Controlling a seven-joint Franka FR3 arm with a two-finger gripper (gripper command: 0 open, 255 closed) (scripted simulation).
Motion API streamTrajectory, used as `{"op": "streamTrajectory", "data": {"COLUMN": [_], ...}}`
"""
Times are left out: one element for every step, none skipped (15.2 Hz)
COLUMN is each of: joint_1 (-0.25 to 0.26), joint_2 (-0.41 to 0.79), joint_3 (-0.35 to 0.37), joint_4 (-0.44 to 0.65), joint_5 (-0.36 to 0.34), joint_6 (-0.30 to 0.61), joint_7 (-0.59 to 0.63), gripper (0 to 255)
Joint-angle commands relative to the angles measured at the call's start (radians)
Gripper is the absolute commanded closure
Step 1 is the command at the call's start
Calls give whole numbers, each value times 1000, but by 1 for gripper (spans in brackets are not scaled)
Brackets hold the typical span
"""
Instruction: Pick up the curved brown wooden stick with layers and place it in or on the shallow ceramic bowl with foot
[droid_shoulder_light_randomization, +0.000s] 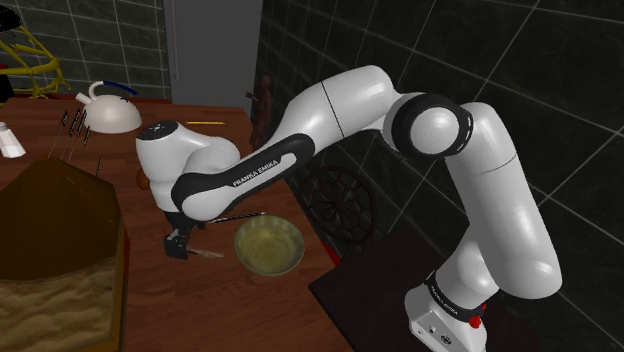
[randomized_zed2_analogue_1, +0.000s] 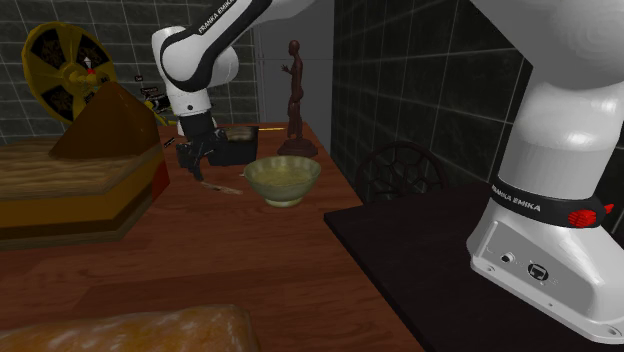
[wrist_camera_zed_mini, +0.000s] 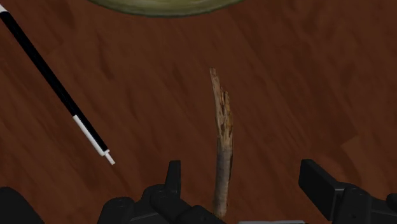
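The gripper (wrist_camera_zed_mini: 245, 173) hangs low over the wooden tabletop (wrist_camera_zed_mini: 331, 89) with its two black fingers spread wide and nothing pinched between them. The rough brown stick (wrist_camera_zed_mini: 222, 143) lies flat on the wood in the gap between the fingers. Its near end runs back under the hand and its thinner, splintered end points away from the fingertips. It sits off-centre, closer to one finger than the other, and neither finger appears to touch it. Straight ahead of the hand, just past the stick's far tip, is the rim of the shallow greenish bowl (wrist_camera_zed_mini: 165, 5). A thin black rod with a white tip (wrist_camera_zed_mini: 56, 90) lies outside the fingers on the side the stick is nearer to, well clear of the stick.

This looks like the approach to the grasp, with the pick not yet made. The next move calls for a small sideways shift to centre the stick, a short drop, and then a squeeze across its narrow width. After that come a lift and a short carry forward to the bowl.
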Motion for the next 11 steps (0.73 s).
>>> {"op": "streamTrajectory", "data": {"joint_1": [5,6,6,7,7,8,8,8,8,8,8], "joint_2": [20,27,34,42,49,53,53,53,53,53,53], "joint_3": [-5,-8,-10,-13,-15,-17,-17,-17,-17,-17,-17], "joint_4": [8,6,5,3,2,1,2,2,2,2,2], "joint_5": [-6,-9,-12,-15,-18,-19,-19,-19,-19,-19,-19], "joint_6": [11,20,29,37,46,51,51,51,51,51,51], "joint_7": [1,3,4,6,7,8,8,8,8,8,8], "gripper": [0,0,0,0,0,0,0,0,0,0,0]}}
